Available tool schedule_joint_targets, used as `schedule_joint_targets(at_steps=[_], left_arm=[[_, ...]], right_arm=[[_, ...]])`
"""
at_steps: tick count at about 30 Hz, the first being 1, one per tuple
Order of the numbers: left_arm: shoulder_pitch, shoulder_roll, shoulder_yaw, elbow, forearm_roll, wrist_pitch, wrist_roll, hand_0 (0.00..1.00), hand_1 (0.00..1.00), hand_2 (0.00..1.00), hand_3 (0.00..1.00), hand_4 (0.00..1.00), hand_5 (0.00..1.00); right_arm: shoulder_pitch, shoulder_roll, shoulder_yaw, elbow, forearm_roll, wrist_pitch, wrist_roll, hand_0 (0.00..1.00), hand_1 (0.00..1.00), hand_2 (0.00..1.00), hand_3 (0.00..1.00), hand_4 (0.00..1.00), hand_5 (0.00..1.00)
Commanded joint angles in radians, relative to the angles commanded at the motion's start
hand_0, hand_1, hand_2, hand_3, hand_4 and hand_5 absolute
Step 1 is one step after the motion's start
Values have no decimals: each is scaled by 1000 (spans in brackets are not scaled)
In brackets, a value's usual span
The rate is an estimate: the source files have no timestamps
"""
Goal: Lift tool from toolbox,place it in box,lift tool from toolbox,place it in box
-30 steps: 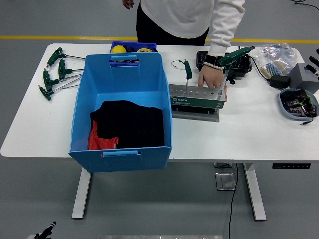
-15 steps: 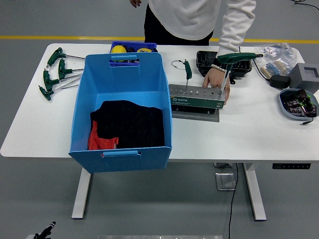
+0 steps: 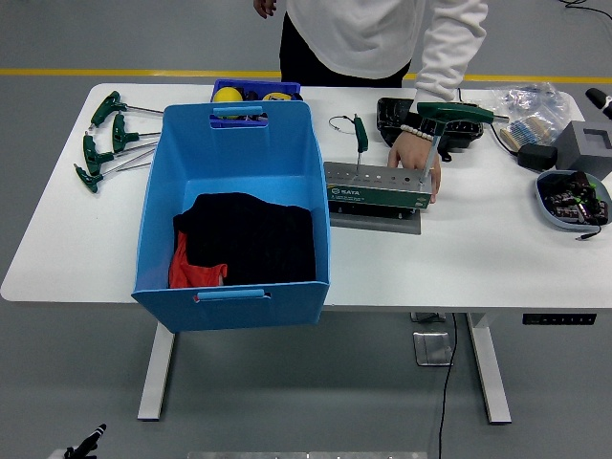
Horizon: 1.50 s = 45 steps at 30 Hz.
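Note:
A grey-green tool stand (image 3: 375,191) sits mid-table, right of a large blue box (image 3: 153,206). A green T-handle tool (image 3: 453,114) stands in the stand's right end. A smaller green-handled tool (image 3: 360,135) stands in its left end. A person's hand (image 3: 405,153) rests on the stand's right end, next to the T-handle tool's shaft. The blue box holds black and red cloth (image 3: 247,237). A black tip, perhaps of my right hand (image 3: 597,98), shows at the right edge, far from the stand. My left hand just shows at the bottom left.
Several green T-handle tools (image 3: 105,139) lie at the table's far left. A small blue bin (image 3: 251,92) stands behind the box. A black tray (image 3: 397,117), a plastic bag (image 3: 526,110), a grey block (image 3: 585,148) and a blue dish of parts (image 3: 572,199) crowd the right side.
The T-handle tool's handle has swung from tilted to nearly level and shifted slightly right. The person's hand has slid along the stand's right end. The black tip at the right edge moved up.

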Motion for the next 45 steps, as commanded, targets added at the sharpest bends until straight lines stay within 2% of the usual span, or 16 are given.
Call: schedule_joint_targets(at_steps=[3,5,9,16,17,20,22,23,26,29,32,34,35,40,41,45], left_arm=[[0,1,-9,0,9,1,2,769,801,806,780,794,775],[0,2,-12,0,11,1,2,767,797,806,779,794,777],[-1,3,-15,0,15,0,4,767,797,806,779,794,777],[-6,8,-3,0,4,-2,4,767,797,804,778,793,775],[-7,8,-1,0,3,-2,4,766,797,802,778,794,776],[-10,9,5,0,-2,-2,4,766,797,802,778,794,776],[-11,10,9,0,-8,-2,3,766,797,802,778,794,776],[-11,10,9,0,-8,-2,3,766,794,801,775,794,775],[-15,11,-10,0,10,0,7,766,794,801,775,794,775],[-17,9,-14,0,11,5,6,766,794,796,775,793,775],[-18,10,-9,0,5,10,3,766,794,796,775,793,775],[-18,10,-12,0,6,11,2,766,794,796,775,793,775],[-17,10,-11,0,4,12,2,760,793,794,774,792,772],[-18,11,-8,0,-1,20,0,760,793,794,774,792,772],[-18,11,-4,0,-4,20,-2,748,791,794,773,793,775],[-20,13,-1,0,-5,19,0,748,791,794,773,793,775]], right_arm=[[35,-9,-48,1,-108,27,-6,942,897,936,978,998,760],[53,-10,-71,1,-120,35,-8,976,922,961,998,998,714],[99,-4,-123,6,-125,44,-19,976,922,961,998,998,714],[222,45,-228,-9,-135,61,-60,995,930,963,994,998,690],[240,54,-243,-16,-140,64,-64,976,905,920,961,998,663],[302,81,-302,-50,-149,72,-65,976,905,920,961,998,663],[352,109,-355,-98,-140,61,-39,976,905,920,961,998,663],[372,118,-378,-119,-140,57,-28,979,824,829,881,998,633],[438,156,-459,-195,-147,48,10,979,824,829,881,998,633],[490,199,-518,-275,-162,64,34,975,790,778,837,998,576],[531,246,-552,-370,-173,87,51,975,790,778,837,998,576],[545,265,-563,-420,-174,93,55,975,790,778,837,998,576],[550,272,-568,-439,-173,94,55,913,709,677,752,998,528],[577,310,-599,-551,-141,84,59,913,709,677,752,998,528],[581,315,-605,-570,-131,80,60,778,615,583,687,998,552],[588,329,-628,-616,-103,70,66,778,615,583,687,998,552]])
